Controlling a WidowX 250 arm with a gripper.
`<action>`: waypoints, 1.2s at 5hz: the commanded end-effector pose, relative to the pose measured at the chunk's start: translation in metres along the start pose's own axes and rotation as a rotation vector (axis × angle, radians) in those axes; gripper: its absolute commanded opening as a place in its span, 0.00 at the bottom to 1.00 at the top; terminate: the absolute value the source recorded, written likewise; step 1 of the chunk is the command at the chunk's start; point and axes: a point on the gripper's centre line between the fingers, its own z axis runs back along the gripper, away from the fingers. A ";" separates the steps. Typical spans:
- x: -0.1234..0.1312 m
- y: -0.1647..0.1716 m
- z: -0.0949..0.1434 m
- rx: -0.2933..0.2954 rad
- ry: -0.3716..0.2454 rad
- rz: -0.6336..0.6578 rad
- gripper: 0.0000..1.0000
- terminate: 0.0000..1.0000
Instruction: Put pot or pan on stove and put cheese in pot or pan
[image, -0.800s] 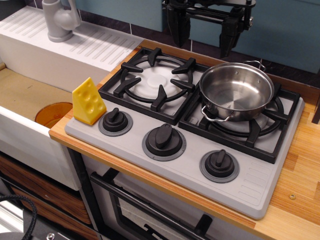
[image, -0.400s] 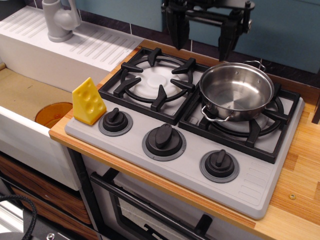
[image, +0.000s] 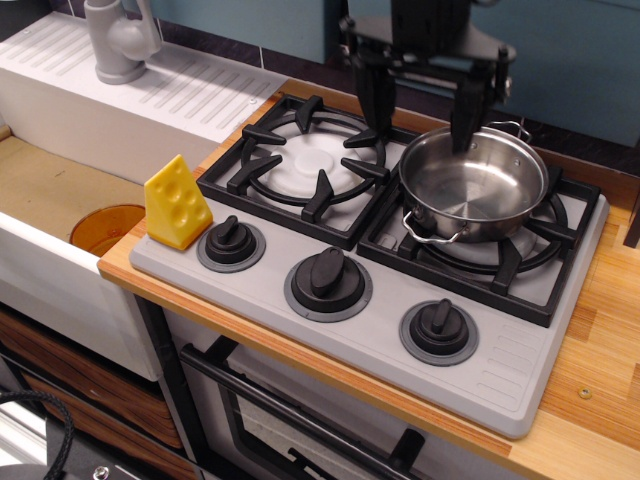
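Gripper (image: 422, 105): I see it spread, empty, over the pan's back rim.
Pan (image: 473, 182): on stove (image: 520, 370).
Cheese (image: 177, 203): stove's left edge.

Shiny steel pan (image: 472, 185), glossy plastic cheese (image: 176, 203)

A wooden counter (image: 600, 330) carries the grey stove (image: 500, 370).

teal wall (image: 570, 60), wooden counter (image: 600, 330); white sink (image: 60, 270)
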 end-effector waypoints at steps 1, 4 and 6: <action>0.014 0.006 -0.004 -0.032 -0.118 -0.032 1.00 0.00; 0.013 0.003 -0.033 -0.036 -0.239 -0.024 1.00 0.00; 0.014 0.001 -0.049 -0.042 -0.275 -0.018 1.00 0.00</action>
